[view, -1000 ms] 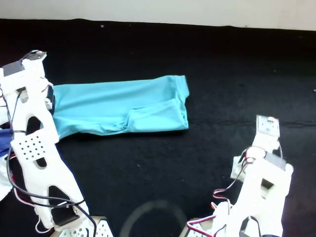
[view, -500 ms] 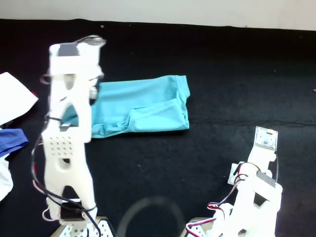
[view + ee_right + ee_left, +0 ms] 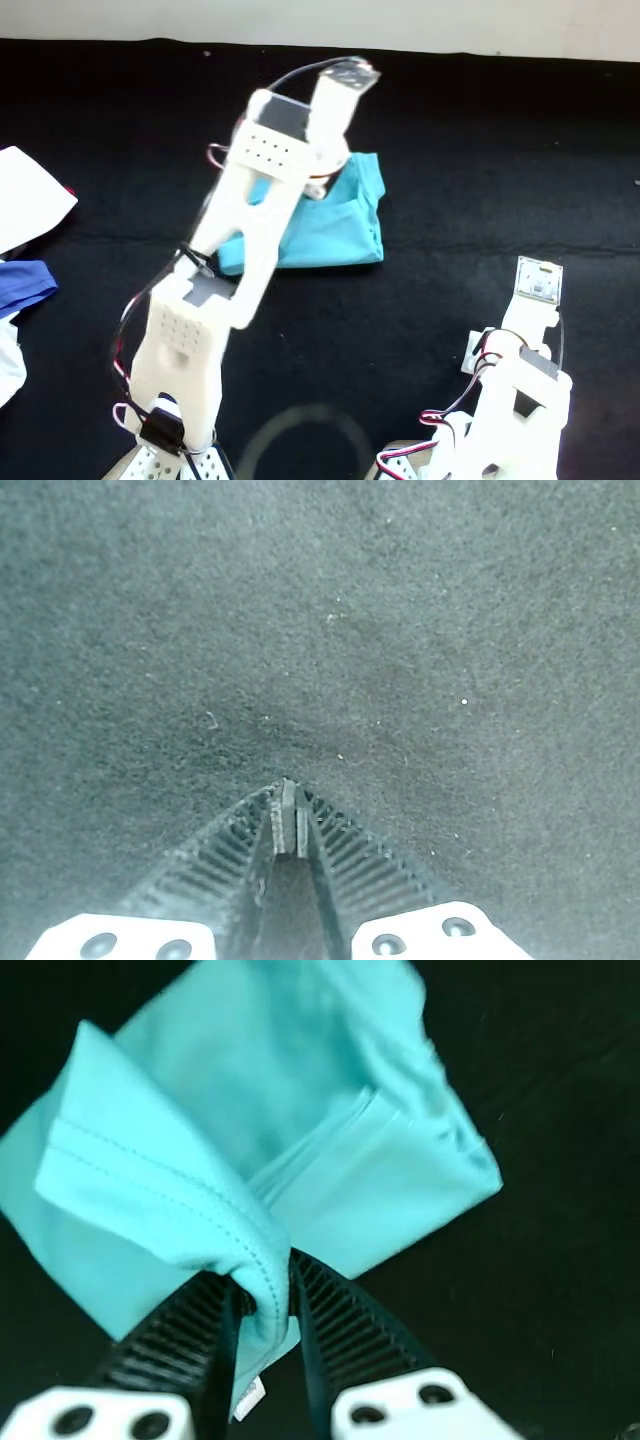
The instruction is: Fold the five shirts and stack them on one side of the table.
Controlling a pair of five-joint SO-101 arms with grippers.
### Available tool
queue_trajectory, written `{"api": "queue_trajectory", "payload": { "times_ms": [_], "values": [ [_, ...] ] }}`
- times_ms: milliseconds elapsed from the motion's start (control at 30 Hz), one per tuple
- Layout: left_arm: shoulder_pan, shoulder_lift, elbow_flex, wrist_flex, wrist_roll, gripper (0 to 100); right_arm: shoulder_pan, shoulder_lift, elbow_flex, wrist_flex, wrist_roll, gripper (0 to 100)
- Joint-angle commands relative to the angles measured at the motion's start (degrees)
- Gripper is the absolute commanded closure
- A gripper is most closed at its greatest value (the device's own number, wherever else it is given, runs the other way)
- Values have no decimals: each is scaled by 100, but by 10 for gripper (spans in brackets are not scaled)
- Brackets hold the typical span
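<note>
A cyan shirt (image 3: 345, 222) lies mid-table on the black cloth, its left part lifted and doubled over toward its right end. My left gripper (image 3: 265, 1282) is shut on a stitched hem of the cyan shirt (image 3: 300, 1110), and the cloth drapes from it. In the high view the left arm stretches diagonally over the shirt, with the left gripper (image 3: 322, 178) above the shirt's right half. My right gripper (image 3: 288, 830) is shut with nothing in it, just above bare black cloth. The right arm (image 3: 520, 375) stands at the near right.
At the left edge lie a white shirt (image 3: 30, 205), a blue shirt (image 3: 25, 285) and more white fabric (image 3: 8, 365). The black table cloth (image 3: 480, 170) is bare on the right and at the back, where a pale wall runs.
The left arm has swung from the far left to the right, carrying the cyan shirt's left end over its right half. The right arm lowered slightly, then held still.
</note>
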Motion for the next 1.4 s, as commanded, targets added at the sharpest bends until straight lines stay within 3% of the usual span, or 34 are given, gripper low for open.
{"api": "queue_trajectory", "payload": {
  "times_ms": [0,367,633,800,867,1067,1133,1200,1367],
  "values": [
    [277,-391,-13,-536,35,992,31,-4,101,-136,9,989],
    [532,207,-127,-1002,18,992,31,-4,101,-145,9,989],
    [673,866,-1367,-1011,18,985,31,-4,101,-145,9,989],
    [664,1191,-1947,-818,26,834,22,-4,101,-145,9,989],
    [664,1209,-2105,-607,26,816,22,-4,101,-145,9,989],
    [374,1218,-3152,264,0,858,22,-4,101,-145,9,989],
    [101,1244,-3380,695,0,927,22,-4,101,-145,9,989],
    [-180,1253,-3204,914,9,997,22,-4,101,-145,9,989],
    [-576,1481,-2185,563,9,991,22,-4,101,-145,9,989]
  ]
}}
